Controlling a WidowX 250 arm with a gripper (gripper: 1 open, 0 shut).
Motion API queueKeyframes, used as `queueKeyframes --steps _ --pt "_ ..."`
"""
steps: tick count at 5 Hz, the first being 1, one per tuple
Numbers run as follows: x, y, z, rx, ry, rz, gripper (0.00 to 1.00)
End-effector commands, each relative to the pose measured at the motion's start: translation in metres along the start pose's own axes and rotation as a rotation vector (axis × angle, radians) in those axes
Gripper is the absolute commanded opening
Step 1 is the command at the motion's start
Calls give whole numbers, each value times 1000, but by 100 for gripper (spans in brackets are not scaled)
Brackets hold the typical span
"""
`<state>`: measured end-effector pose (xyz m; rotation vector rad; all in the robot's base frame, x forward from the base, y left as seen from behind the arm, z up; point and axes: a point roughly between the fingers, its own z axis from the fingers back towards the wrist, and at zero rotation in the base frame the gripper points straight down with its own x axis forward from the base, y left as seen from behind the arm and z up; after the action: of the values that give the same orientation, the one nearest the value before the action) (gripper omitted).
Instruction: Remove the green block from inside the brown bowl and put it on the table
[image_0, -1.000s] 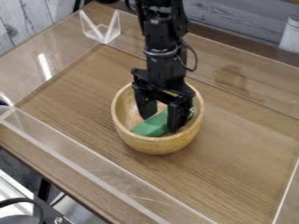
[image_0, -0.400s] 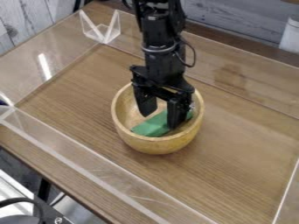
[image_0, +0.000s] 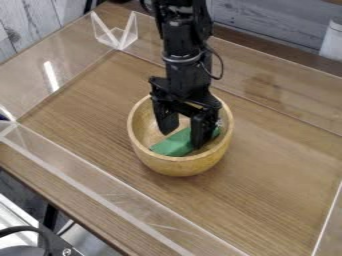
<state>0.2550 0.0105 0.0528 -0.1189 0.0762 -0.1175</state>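
Note:
The brown bowl (image_0: 150, 152) stands near the middle of the table (image_0: 274, 165). Inside it lies the green block (image_0: 171, 146), partly hidden by the gripper's fingers. My gripper (image_0: 183, 129) points straight down into the bowl, its black fingers (image_0: 163, 118) spread open and straddling the block's upper end. I cannot tell whether the fingers touch the block. The block rests on the bowl's inside, not lifted.
Low clear acrylic walls (image_0: 94, 180) edge the table on all sides. A clear bracket (image_0: 118, 30) stands at the back left corner. Bare wood lies to the left, right and front of the bowl.

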Motion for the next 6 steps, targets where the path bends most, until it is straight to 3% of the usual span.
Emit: queueKeyframes --steps 1,3,4,6 --pt "5 1 7 10 -31 -5 100" --pt "10 10 -10 26 -9 -2 100" --pt "11 10 -11 24 -7 1 0" --pt "13 4 6 16 -46 -3 0"
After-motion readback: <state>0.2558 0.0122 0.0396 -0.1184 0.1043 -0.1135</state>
